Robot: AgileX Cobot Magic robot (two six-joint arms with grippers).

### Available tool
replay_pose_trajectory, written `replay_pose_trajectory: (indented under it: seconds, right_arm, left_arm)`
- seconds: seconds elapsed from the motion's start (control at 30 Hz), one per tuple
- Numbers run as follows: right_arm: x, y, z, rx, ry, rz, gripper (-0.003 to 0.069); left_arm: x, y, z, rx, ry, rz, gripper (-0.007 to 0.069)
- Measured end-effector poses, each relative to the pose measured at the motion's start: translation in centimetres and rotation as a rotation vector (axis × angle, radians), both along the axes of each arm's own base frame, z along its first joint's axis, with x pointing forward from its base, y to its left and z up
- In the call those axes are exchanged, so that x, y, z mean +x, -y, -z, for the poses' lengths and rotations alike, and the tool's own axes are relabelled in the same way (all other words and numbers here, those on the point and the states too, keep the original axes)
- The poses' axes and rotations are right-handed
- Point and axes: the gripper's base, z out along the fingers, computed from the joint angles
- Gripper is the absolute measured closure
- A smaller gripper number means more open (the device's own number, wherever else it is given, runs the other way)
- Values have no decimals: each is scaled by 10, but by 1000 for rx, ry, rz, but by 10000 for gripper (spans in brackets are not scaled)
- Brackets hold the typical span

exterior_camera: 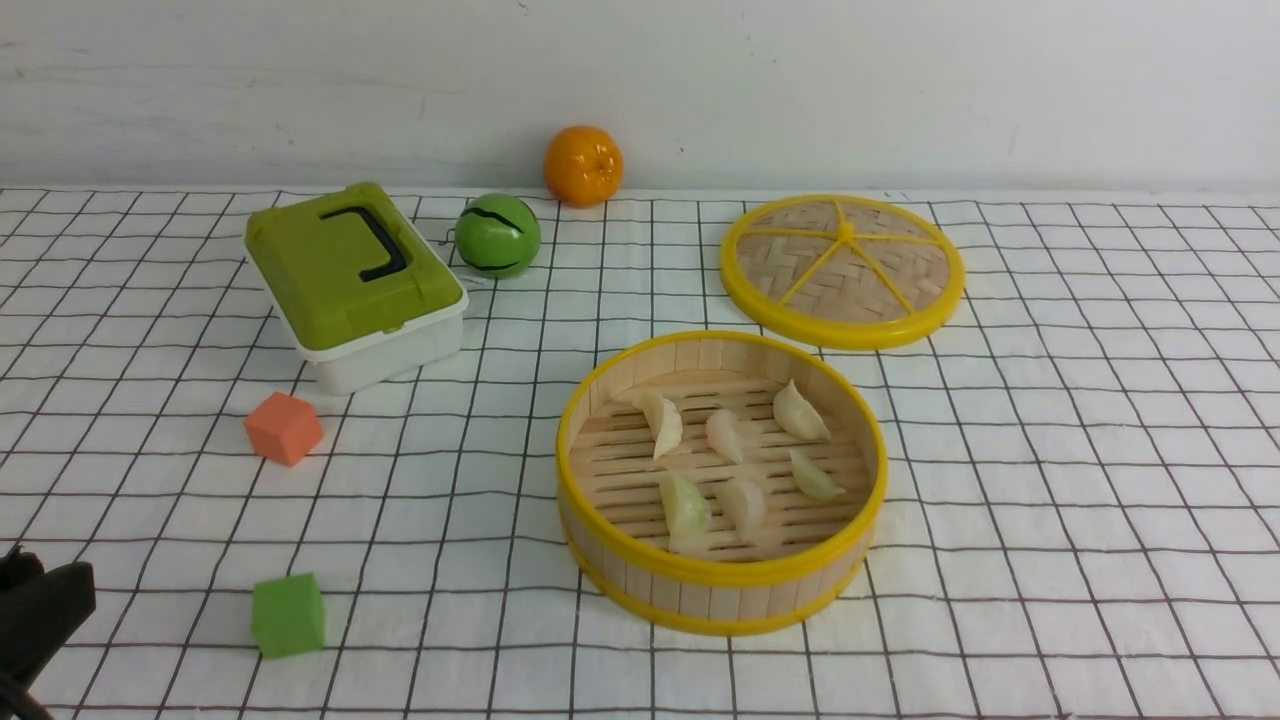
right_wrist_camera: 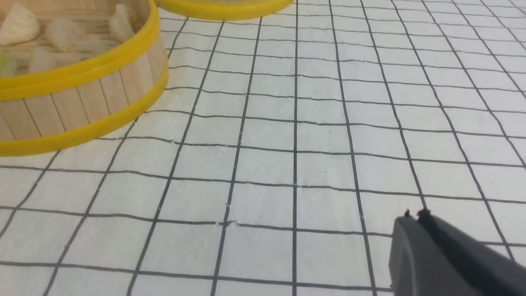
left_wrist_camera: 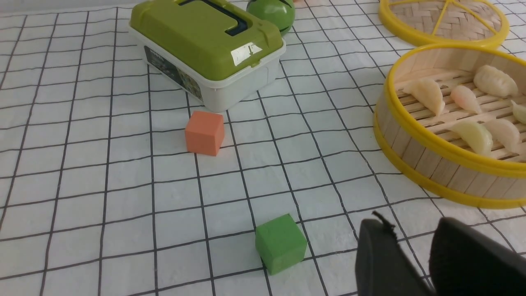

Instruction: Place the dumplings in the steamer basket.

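Six dumplings (exterior_camera: 742,455) lie scattered on the slatted floor of the steamer basket (exterior_camera: 610,390), which stands on the checked cloth (exterior_camera: 1050,480) just in front of its flat woven lid (exterior_camera: 842,270); none is visible on the cloth outside, so the loading appears finished. The left gripper (left_wrist_camera: 415,246) hangs high at the near left corner, its jaws parted by a narrow gap and holding nothing, with the basket ahead and to its right and a green cube (exterior_camera: 288,614) just beside it. The right gripper (right_wrist_camera: 416,214) sits with its jaws pressed together, empty, over bare cloth, the basket ahead and to its left (it does not show in the front view). The left arm seems the nearer of the two to the basket wall. Any further reach would have to clear the raised yellow rim; open cloth lies to the basket's right, while the orange cube (exterior_camera: 284,428) and the green-lidded box (exterior_camera: 355,285) crowd the left.
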Motion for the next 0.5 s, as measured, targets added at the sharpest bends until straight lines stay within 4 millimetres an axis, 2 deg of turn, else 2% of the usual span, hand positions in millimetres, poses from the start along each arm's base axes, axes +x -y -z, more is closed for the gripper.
replay_pose_trajectory:
  seconds: [0.5]
  right_arm:
    - [0, 0, 0, 0, 0, 0, 645]
  left_arm:
    - [0, 0, 0, 0, 0, 0, 417]
